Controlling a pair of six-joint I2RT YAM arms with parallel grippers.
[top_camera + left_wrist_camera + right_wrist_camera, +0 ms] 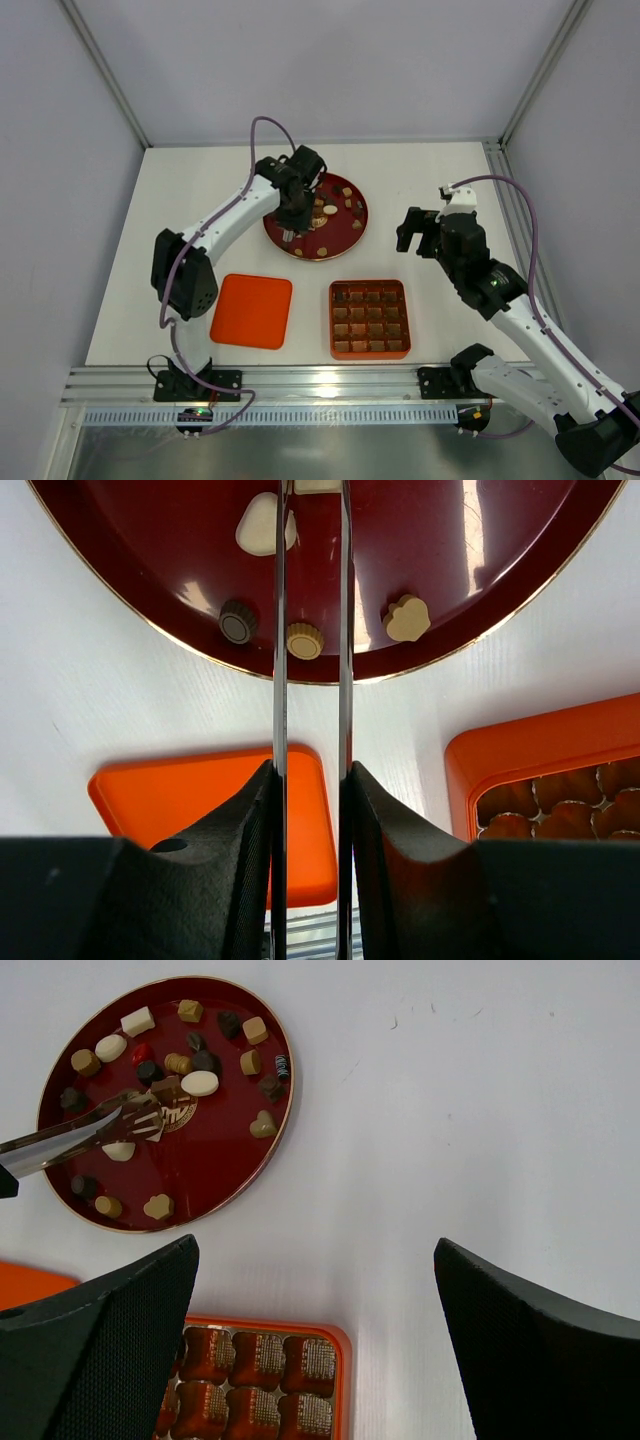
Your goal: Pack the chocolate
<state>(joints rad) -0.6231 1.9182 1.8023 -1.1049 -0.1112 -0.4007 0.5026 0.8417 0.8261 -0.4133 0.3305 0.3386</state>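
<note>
Cream, caramel and dark chocolate pieces lie scattered across the red plate.

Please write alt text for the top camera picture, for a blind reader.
The left arm's fingers reach down over a round dark red plate of loose chocolates. The right arm's fingers, open, hover aside; nearer lie an orange tray of brown cells and a flat orange lid.

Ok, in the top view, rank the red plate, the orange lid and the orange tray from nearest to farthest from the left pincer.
1. Red plate: right under the left pincer and its tongs.
2. Orange lid: toward the arm bases, slightly left.
3. Orange tray: also toward the bases, further off to the right.
</note>
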